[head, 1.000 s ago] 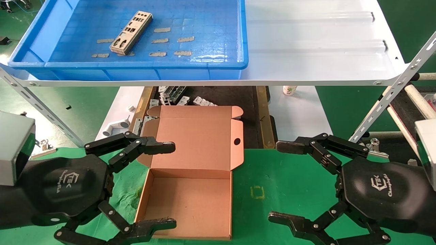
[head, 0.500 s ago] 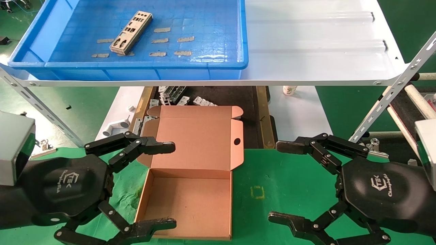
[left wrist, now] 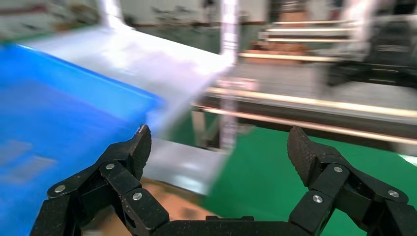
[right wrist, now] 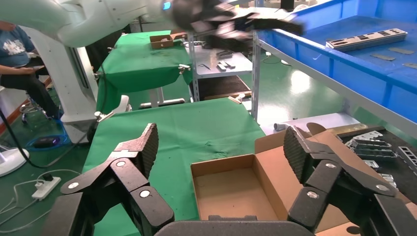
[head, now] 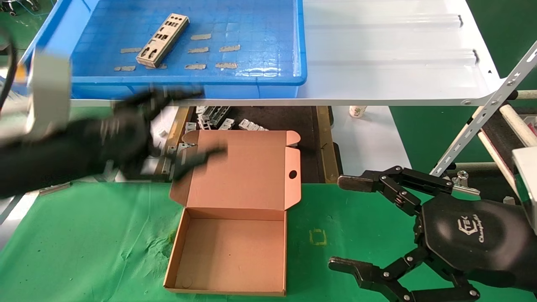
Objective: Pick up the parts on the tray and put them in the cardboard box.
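Part (head: 162, 40) in tray (head: 188, 90) on shelf (head: 390, 63); cardboard box (head: 235, 239) on table below, before tray.

We see one part (head: 162, 40), a thin, long silver-grey metal plate with round and square cutouts, lying flat and skewed on the gridded floor of the tray (head: 188, 79), in its left half. The tray is a wide, shallow bright-blue plastic bin with raised walls; it sits on the raised white shelf at the far left corner of the worktop. The cardboard box (head: 235, 251) is a flat brown corrugated mailer resting on the green cloth near the front edge, about the middle. We see it open and empty, its hinged lid folded back toward the far side, side tabs spread, a small round hole near the lid's right edge.
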Available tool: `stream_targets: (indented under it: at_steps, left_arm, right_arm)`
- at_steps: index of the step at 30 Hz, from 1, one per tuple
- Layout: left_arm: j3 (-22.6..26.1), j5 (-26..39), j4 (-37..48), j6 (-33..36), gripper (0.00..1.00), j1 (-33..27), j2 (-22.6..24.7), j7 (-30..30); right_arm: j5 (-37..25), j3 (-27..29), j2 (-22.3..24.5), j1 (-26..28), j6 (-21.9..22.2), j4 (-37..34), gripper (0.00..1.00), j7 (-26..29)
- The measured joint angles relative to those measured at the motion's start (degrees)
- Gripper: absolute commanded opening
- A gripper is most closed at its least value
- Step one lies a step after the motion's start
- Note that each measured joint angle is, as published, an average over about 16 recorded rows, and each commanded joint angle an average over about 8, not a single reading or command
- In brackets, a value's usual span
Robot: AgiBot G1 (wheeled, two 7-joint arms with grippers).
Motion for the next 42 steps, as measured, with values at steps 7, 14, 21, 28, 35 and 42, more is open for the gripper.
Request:
stream_targets:
  at_steps: [7, 14, 21, 28, 35, 42]
  left_arm:
    - [3.06, 8.01, 11.88, -6.87, 1.0, -11.25, 5.61, -1.12]
    - [6.72, 15.76, 25.73, -12.03, 1.0, -21.98, 10.71, -1.61]
    - [9.21, 20.91, 37.89, -15.51, 1.0, -29.82, 15.07, 0.14]
    - [10.59, 23.63, 47.94, -17.88, 1.0, -35.08, 18.56, 2.63]
    - [10.96, 24.5, 55.38, -19.45, 1.0, -38.23, 20.97, 5.16]
    - [10.8, 24.38, 59.98, -20.53, 1.0, -39.77, 22.34, 7.13]
  right_arm:
    - [0.0, 0.0, 0.0, 0.0, 0.0, 0.0, 0.0, 0.0]
    - [0.0, 0.0, 0.0, 0.0, 0.0, 0.0, 0.0, 0.0]
    - [0.0, 0.0, 0.0, 0.0, 0.0, 0.0, 0.0, 0.0]
    - [0.0, 0.0, 0.0, 0.0, 0.0, 0.0, 0.0, 0.0]
    - [0.0, 0.0, 0.0, 0.0, 0.0, 0.0, 0.0, 0.0]
    - [0.0, 0.0, 0.0, 0.0, 0.0, 0.0, 0.0, 0.0]
